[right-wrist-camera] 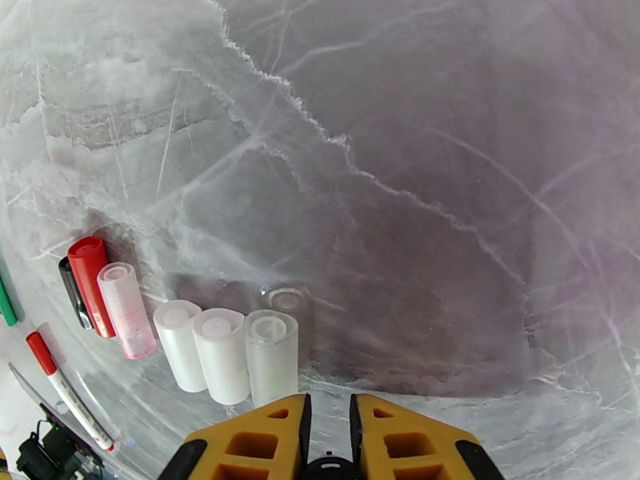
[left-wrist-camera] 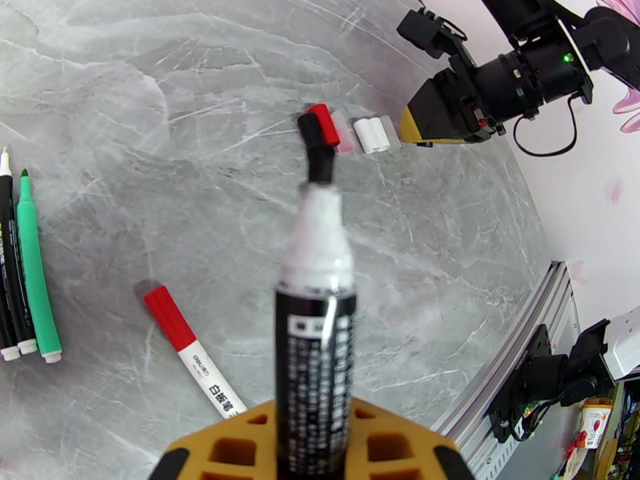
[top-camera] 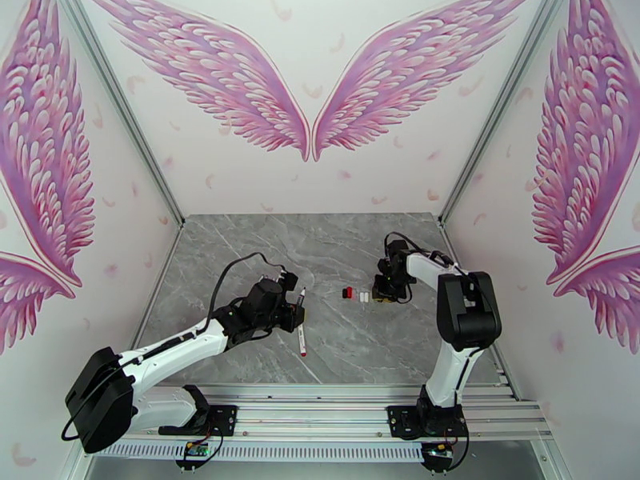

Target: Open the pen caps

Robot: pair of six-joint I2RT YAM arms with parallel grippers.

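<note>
Grey marble table (top-camera: 384, 346), row of loose pen caps (right-wrist-camera: 216, 354), red-capped pen (left-wrist-camera: 192, 350), green pen (left-wrist-camera: 36, 266).

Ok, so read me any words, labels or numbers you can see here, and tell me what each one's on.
On the black-labelled pen: white print, too blurred to read.
On the red-capped pen lying on the table: dark characters on the white barrel, "白板笔".

The left arm (top-camera: 172, 346) extends low and forward over the grey marble-patterned tabletop (top-camera: 360, 354), towards its centre. The yellow-fingered left gripper (left-wrist-camera: 314, 446) is clamped on a black-labelled marker barrel (left-wrist-camera: 314, 370). The right arm (top-camera: 464, 314) stands upright at the tabletop's right side, with its forearm reaching left. The right gripper (right-wrist-camera: 328, 430) sits low over the tabletop, jaws nearly together and empty.
</note>
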